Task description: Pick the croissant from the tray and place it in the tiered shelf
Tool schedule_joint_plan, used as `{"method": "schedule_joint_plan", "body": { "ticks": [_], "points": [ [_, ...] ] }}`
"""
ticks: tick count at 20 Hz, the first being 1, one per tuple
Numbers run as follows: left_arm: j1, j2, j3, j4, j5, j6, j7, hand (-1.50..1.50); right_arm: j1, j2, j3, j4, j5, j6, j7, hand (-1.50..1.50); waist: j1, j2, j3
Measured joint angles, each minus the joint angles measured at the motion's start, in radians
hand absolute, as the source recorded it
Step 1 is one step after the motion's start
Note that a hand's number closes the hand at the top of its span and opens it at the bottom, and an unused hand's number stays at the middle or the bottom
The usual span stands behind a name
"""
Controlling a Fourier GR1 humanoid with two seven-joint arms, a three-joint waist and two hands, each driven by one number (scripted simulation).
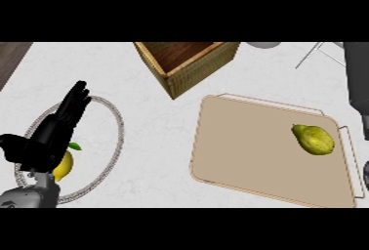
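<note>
- The left hand (51,134) is showing at the near left, rising from a grey forearm (29,197) at the lower edge; its fingers are lying straight and together, pointing toward the far side, and it is gripping nothing.
- The hand is hanging over a round plate with a grey woven-looking rim (115,122), which is sitting on the white counter (155,132) at the left.
- A yellow fruit with a small green leaf (65,163) is lying on that plate, partly hidden behind the hand; whether the hand is touching it cannot be told.
- A beige tray with thin wire handles (245,151) is lying on the counter at the right, turned slightly askew.
- A yellow-green pear (314,139) is resting on the tray toward its far right corner, near the right handle, and it is the only thing lying on the tray.
- No croissant is showing anywhere in the view, so its place cannot be told.
- A woven box with a wooden inside (189,61) is standing at the far centre, just beyond the tray's far left corner and apart from it, partly cut by the upper edge.
- A dark upright shape (358,73) is running along the far right edge, with thin pale rods (317,52) beside it.
- The right arm and hand are partly showing in the view, as the dark shape at the right edge.
</note>
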Motion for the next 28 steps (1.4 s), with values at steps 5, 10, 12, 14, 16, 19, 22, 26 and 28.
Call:
{"method": "schedule_joint_plan", "body": {
  "ticks": [5, 10, 12, 14, 16, 19, 22, 26, 28],
  "points": [
    [-0.006, -0.007, -0.006, 0.009, -0.009, 0.007, 0.001, 0.00, 0.012, -0.134, 0.090, 0.155, 0.195, 0.216, 0.049, 1.50, -0.004, -0.003, -0.002],
    [-0.012, -0.004, -0.004, 0.004, -0.001, -0.002, 0.004, 0.00, -0.052, -0.220, 0.152, 0.266, 0.302, 0.347, 0.068, 1.50, 0.014, -0.005, 0.001],
    [-0.005, 0.003, 0.005, 0.005, 0.013, -0.016, 0.002, 0.00, -0.077, -0.243, 0.172, 0.296, 0.328, 0.365, 0.057, 1.50, 0.017, -0.007, 0.002],
    [-0.006, -0.002, -0.003, 0.005, 0.009, -0.015, 0.007, 0.00, -0.091, -0.264, 0.184, 0.321, 0.341, 0.367, 0.022, 1.50, 0.016, -0.007, 0.003],
    [-0.007, -0.009, -0.008, 0.005, 0.005, -0.010, 0.009, 0.00, -0.108, -0.275, 0.186, 0.341, 0.341, 0.358, -0.012, 1.50, 0.018, -0.007, 0.003],
    [-0.020, -0.014, -0.012, 0.004, 0.000, -0.005, 0.015, 0.00, -0.125, -0.300, 0.154, 0.362, 0.303, 0.316, -0.082, 1.50, 0.022, -0.004, 0.005],
    [-0.028, -0.012, -0.010, 0.014, -0.001, -0.008, 0.010, 0.00, -0.140, -0.316, 0.129, 0.395, 0.274, 0.318, -0.139, 1.50, 0.024, -0.003, 0.005],
    [-0.024, -0.014, -0.013, 0.014, -0.008, -0.006, 0.005, 0.00, -0.155, -0.331, 0.104, 0.456, 0.242, 0.399, -0.213, 1.50, 0.027, -0.003, 0.005],
    [-0.025, -0.007, -0.007, 0.012, 0.000, -0.014, 0.007, 0.00, -0.149, -0.336, 0.090, 0.482, 0.224, 0.437, -0.254, 1.50, 0.026, -0.003, 0.005]
  ]
}}
